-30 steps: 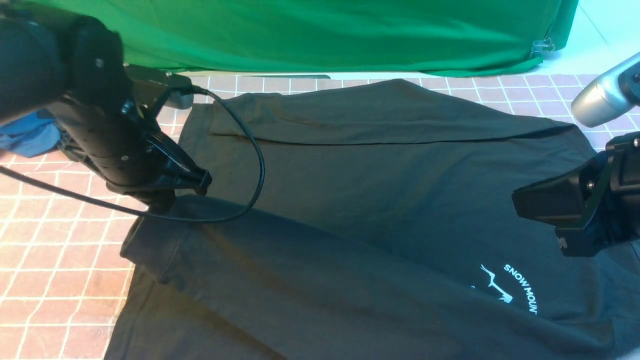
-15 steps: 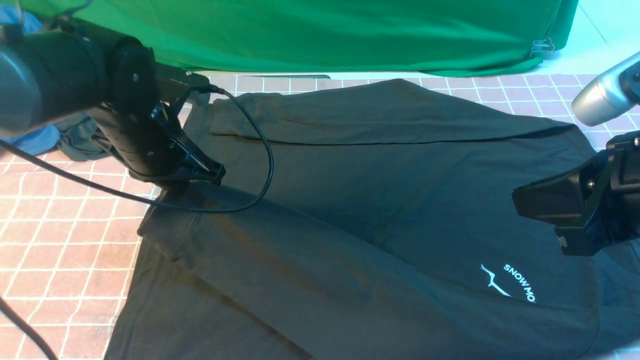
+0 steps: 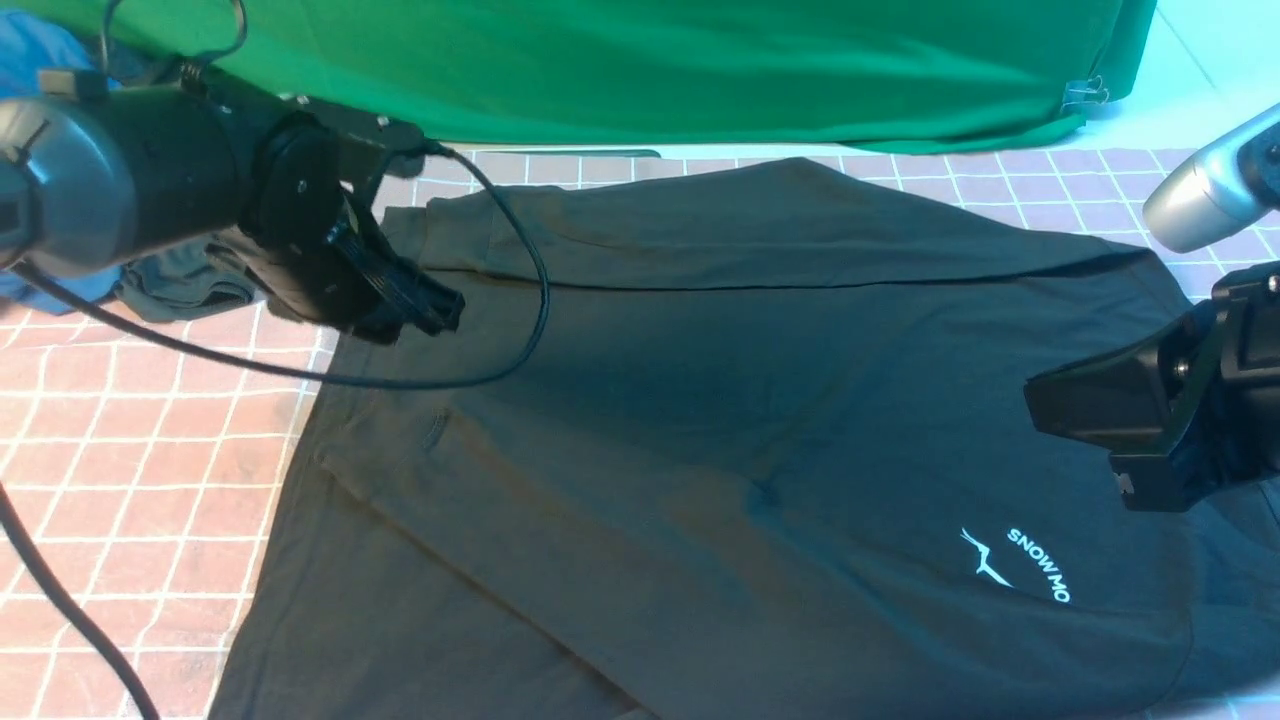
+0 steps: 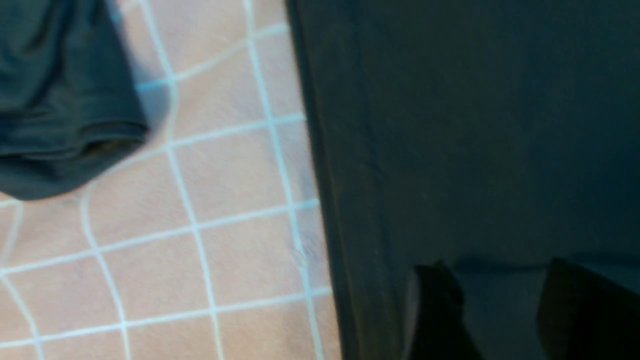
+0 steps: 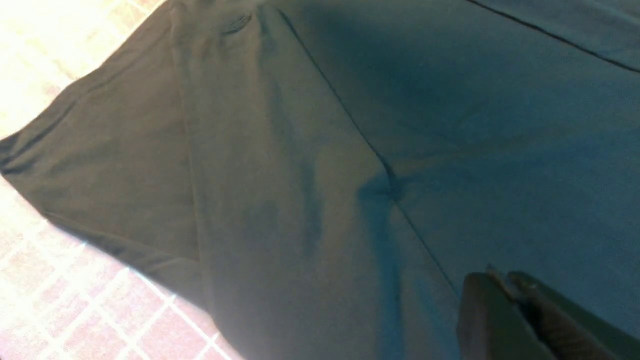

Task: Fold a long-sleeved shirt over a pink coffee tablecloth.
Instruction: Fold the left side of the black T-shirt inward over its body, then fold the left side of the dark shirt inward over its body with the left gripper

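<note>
Our left gripper [image 4: 500, 270] hangs with its jaws parted, holding nothing; our right gripper [image 5: 502, 277] hovers with jaws pressed together, empty.

Test lab, green backdrop cloth [image 3: 640, 70]

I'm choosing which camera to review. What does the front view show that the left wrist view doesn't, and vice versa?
Front only: the green cloth, the white chest print, the right gripper. Left wrist only: the gap between the fingers of the left gripper, nothing in it. Both: the long-sleeved shirt, the pink coffee tablecloth, the smaller grey-green garment.
</note>
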